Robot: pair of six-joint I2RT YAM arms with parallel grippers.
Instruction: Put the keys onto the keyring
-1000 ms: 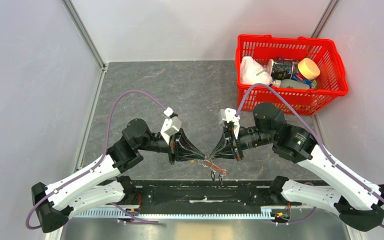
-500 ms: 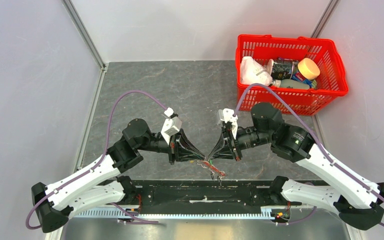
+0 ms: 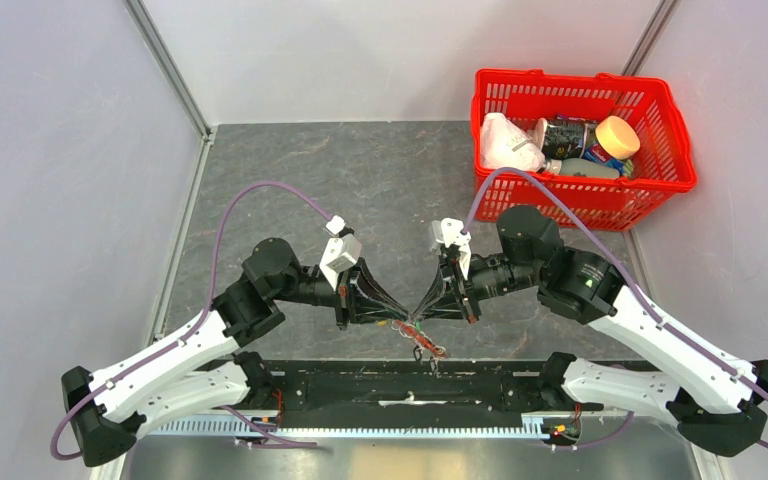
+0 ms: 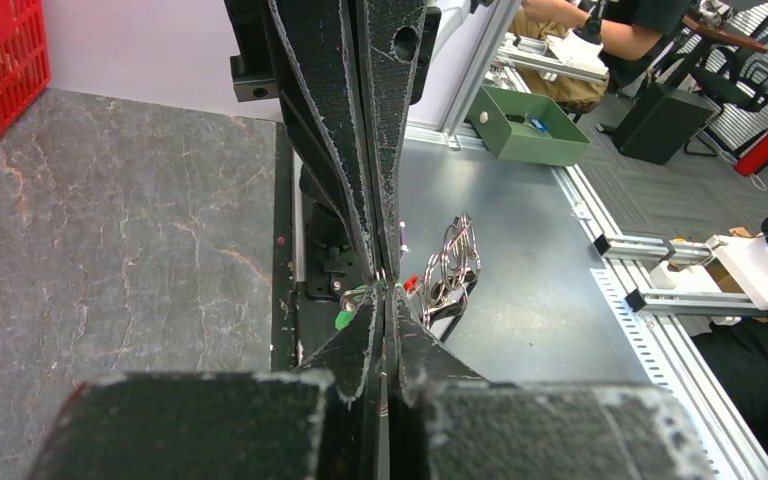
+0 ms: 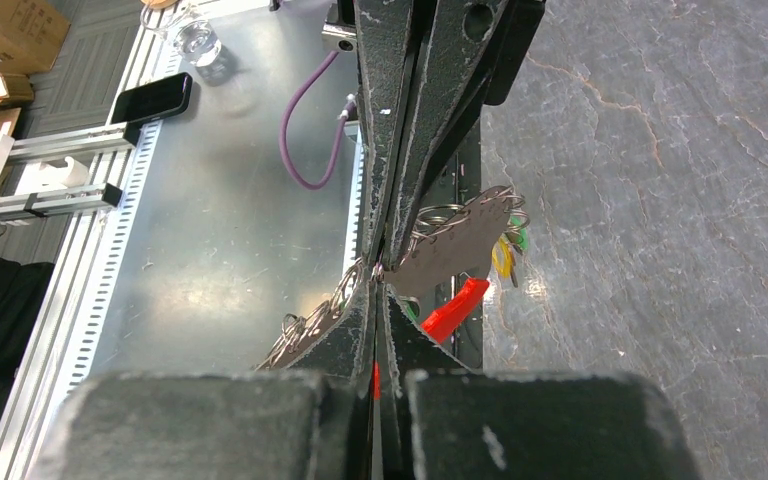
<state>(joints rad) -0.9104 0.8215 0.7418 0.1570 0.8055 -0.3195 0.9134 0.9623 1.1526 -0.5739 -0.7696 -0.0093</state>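
Top external view shows a grey, marble-veined tabletop [image 3: 360, 180] walled in by pale panels. A black base rail [image 3: 410, 385] runs along its near edge, and a bare metal shelf [image 3: 360, 455] lies on the rail's near side. Just beyond the rail's middle the left gripper [image 3: 400, 322] and the right gripper [image 3: 418, 317] meet tip to tip, each with its fingers pressed together. The keyring [image 3: 424, 340], its red part showing, hangs from that meeting point and reaches over the rail's far edge, with the keys [image 3: 432, 356] bunched at its lower end above the rail. The wrist views show the silvery keys with a green tag [image 4: 345, 318] right at the touching tips and a yellow tag [image 5: 501, 256] beside a flat key. Which gripper actually pinches the bunch cannot be told. A red basket [image 3: 620, 205] holding bottles and a white bag sits in the corner well beyond the rail's right end, against the right wall. Bare stone runs from the rail to the back wall across the left and middle. Both forearms are held high over the strip nearest the rail, and purple cables [image 3: 260, 190] arch above them. On the rail's near side, off the table, are a green tray [image 4: 525, 125] and a phone [image 5: 155, 97].
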